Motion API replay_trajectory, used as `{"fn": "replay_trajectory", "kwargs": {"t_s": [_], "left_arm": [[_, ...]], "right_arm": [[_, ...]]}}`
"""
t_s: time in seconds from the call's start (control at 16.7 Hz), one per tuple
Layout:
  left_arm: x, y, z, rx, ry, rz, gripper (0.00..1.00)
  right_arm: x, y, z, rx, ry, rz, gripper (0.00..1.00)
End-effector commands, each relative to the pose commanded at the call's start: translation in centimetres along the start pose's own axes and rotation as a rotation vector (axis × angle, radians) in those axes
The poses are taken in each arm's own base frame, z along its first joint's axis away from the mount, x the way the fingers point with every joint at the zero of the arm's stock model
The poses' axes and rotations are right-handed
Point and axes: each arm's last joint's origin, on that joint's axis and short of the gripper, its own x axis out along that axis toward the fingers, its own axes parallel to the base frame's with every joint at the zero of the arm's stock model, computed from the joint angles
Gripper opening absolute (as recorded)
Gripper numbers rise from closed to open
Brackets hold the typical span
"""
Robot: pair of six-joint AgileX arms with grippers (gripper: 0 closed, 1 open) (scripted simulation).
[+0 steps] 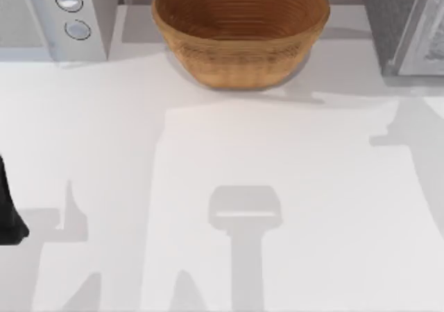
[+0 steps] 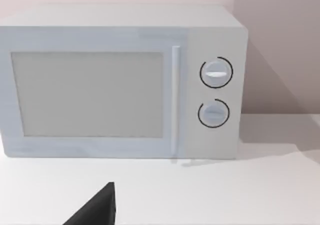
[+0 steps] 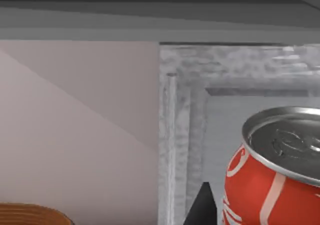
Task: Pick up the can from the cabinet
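Your right gripper (image 3: 202, 207) shows as one dark fingertip at the edge of the right wrist view, and just beside it is the small cylindrical can with the silver top and red-and-white label (image 3: 272, 180); whether the fingers are open or already closed on it, you cannot tell. Just beyond the fingertip and the can stands the grey, mottled framed cabinet panel (image 3: 182, 135), with a dark shelf or ceiling above, so I judge you are somewhere around the reach-and-grasp step: the can is right by your right gripper in front of the cabinet, though whether it is held and lifted clear yet, you cannot tell. The next move calls for confirming the fingers have a firm hold of the can's body, closing them if they do not, then carrying it away from the cabinet without clipping the frame. Farther off, the woven brown bowl (image 1: 239, 31) sits at the table's back, well apart from the can. Your left gripper (image 2: 97, 210) is parked low over the white table (image 1: 291, 187) at its left side, a dark wedge facing the white microwave with two dials (image 2: 120, 85); its fingers' state is unclear.
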Motion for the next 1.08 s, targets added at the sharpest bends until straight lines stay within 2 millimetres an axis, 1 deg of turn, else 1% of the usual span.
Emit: {"fn": "replay_trajectory", "kwargs": {"t_s": [0.12,0.3,0.54,0.66,0.72,0.84,0.96,1.08], "left_arm": [[0.0,0.0,0.0,0.000,0.000,0.000,1.00],[0.0,0.0,0.0,0.000,0.000,0.000,1.00],[0.0,0.0,0.0,0.000,0.000,0.000,1.00],[0.0,0.0,0.0,0.000,0.000,0.000,1.00],[0.0,0.0,0.0,0.000,0.000,0.000,1.00],[0.0,0.0,0.0,0.000,0.000,0.000,1.00],[0.0,0.0,0.0,0.000,0.000,0.000,1.00],[0.0,0.0,0.0,0.000,0.000,0.000,1.00]], "right_arm": [[-1.0,-0.4,-3.6,0.003,-0.010,0.000,0.00],[-1.9,-1.0,-10.1,0.006,-0.015,-0.002,0.00],[-2.3,-1.5,-19.2,0.007,-0.008,-0.005,0.00],[-2.2,-1.6,-22.9,0.008,-0.009,-0.005,0.00],[-2.1,-1.7,-24.4,0.008,-0.012,-0.005,0.00],[-2.0,-1.8,-26.5,0.008,-0.020,-0.006,0.00],[-1.9,-1.8,-27.5,0.007,-0.026,-0.006,0.00],[-1.9,-1.8,-27.7,0.007,-0.027,-0.006,0.00]]}}
